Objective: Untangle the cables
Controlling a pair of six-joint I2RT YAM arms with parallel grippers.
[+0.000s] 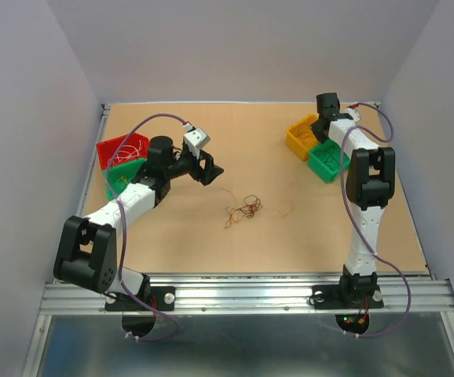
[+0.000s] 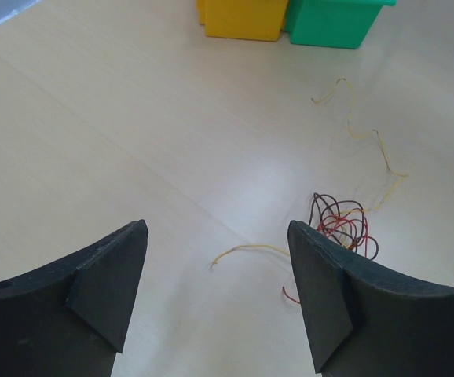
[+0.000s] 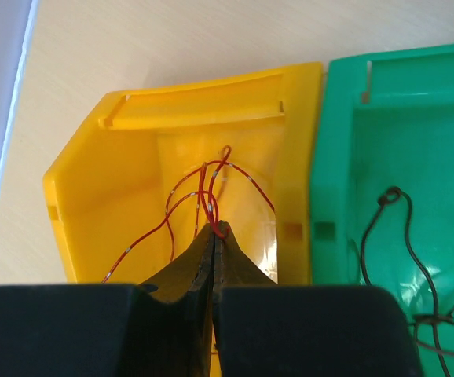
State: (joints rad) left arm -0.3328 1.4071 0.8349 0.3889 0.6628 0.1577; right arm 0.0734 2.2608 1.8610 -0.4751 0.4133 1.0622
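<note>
Left claw [image 2: 215,236] is sitting wide open with nothing in it, hovering well above the middle of the desk [image 1: 305,236]. The left arm is folding back at the elbow near its base, then reaching forward and inward. The knot of cables [image 2: 343,224], red and dark brown loops, is lying on the desk just past one of that claw's fingers, not touching it. A loose yellow wire [image 2: 247,250] is trailing out in front of the gap. A pale wavy wire [image 2: 368,137] is running off beyond the knot. Further back, the right arm is stretching up toward the far right corner. The right claw [image 3: 214,236] is pressed together there, pinching a red wire [image 3: 203,184] that's dangling into the yellow bin [image 3: 86,173]. The green bin [image 3: 337,141] is sitting right against it with a dark wire [image 3: 404,228] inside.
</note>
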